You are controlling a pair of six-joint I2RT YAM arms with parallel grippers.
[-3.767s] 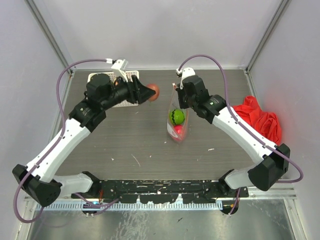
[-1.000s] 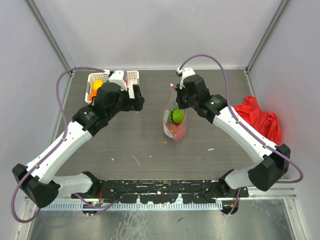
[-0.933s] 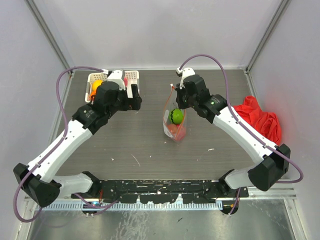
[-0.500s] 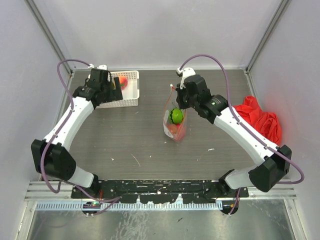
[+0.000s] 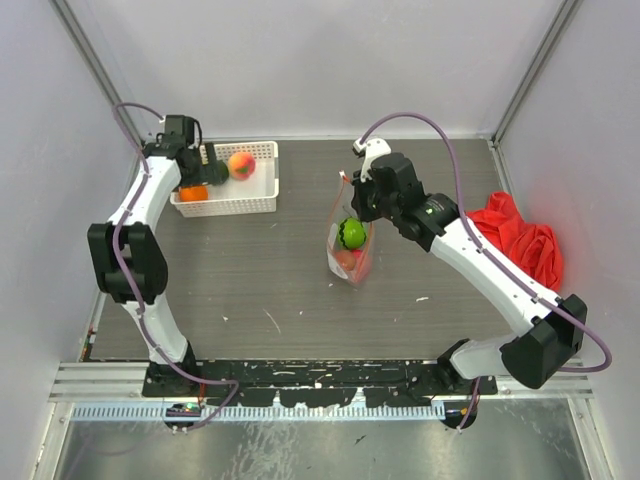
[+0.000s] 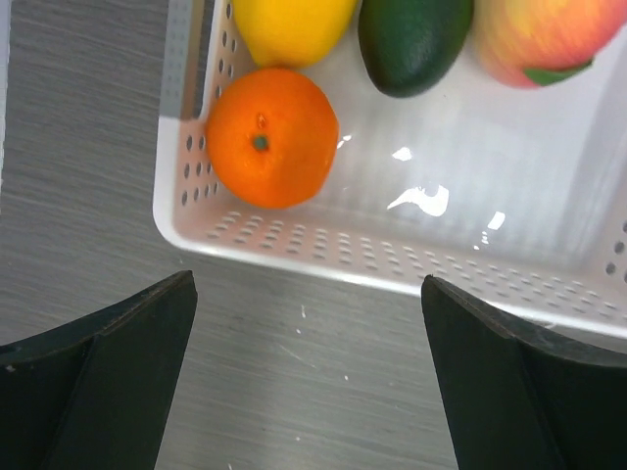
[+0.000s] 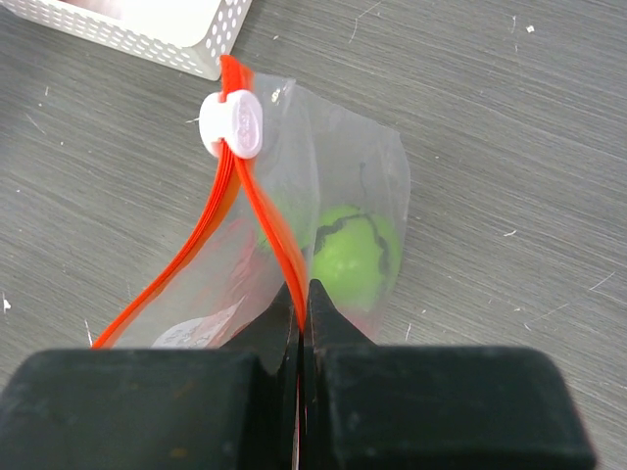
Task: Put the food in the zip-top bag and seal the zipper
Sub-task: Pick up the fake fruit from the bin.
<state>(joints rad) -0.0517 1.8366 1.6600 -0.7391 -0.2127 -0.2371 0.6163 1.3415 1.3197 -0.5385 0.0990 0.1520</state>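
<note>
While the right gripper clamps the orange-red zipper strip of the clear plastic zip-top bag standing mid-table with a light green toy fruit inside, the wide-open left gripper, over the wall of the white plastic lattice basket, may snag that rim, not the round orange toy fruit.

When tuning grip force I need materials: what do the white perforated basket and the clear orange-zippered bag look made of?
The white perforated basket looks like glossy moulded plastic: bright highlights, regular holes. The clear orange-zippered bag seems thin soft plastic film: see-through, creased.
</note>
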